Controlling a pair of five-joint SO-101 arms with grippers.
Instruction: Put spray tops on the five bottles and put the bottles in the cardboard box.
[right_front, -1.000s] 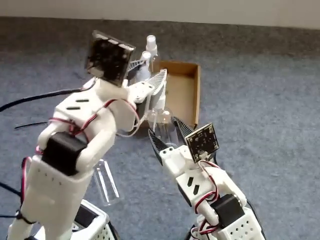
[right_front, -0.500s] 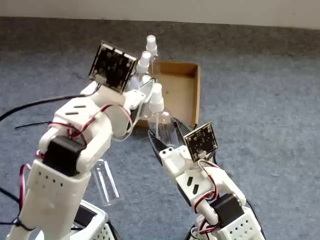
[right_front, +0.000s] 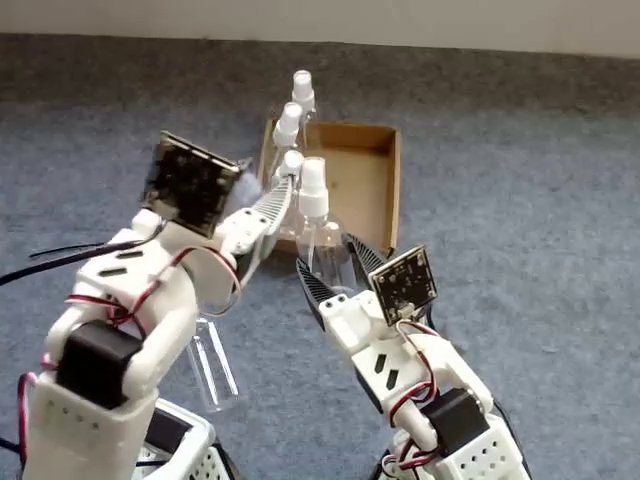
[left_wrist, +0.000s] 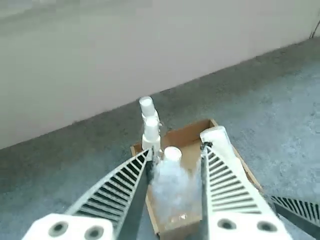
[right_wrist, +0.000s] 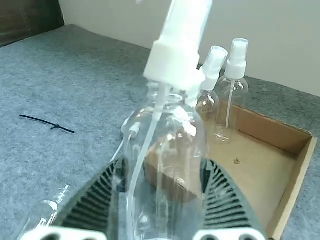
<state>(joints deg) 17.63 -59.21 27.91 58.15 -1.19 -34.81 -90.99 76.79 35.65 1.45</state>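
My right gripper (right_front: 326, 255) is shut on a clear bottle (right_front: 320, 245) held upright in the air just in front of the cardboard box (right_front: 365, 190), with a white spray top (right_front: 313, 185) on it. In the right wrist view the bottle (right_wrist: 165, 145) sits between the dark fingers (right_wrist: 100, 195). Three capped bottles (right_front: 290, 125) stand in a row at the box's left side. My left gripper (right_front: 280, 195) is open, just left of the held bottle and clear of it; its wrist view looks between its fingers (left_wrist: 125, 185) at the capped bottles (left_wrist: 150, 131) in the box (left_wrist: 190, 132).
A clear bottle (right_front: 212, 360) lies on its side on the grey carpet between the two arm bases, also visible in the right wrist view (right_wrist: 45, 215). A black cable tie (right_wrist: 47, 124) lies on the carpet. The box's right half (right_wrist: 260, 160) is bare.
My left gripper has drawn back to the left. The right arm and its bottle have stayed put.
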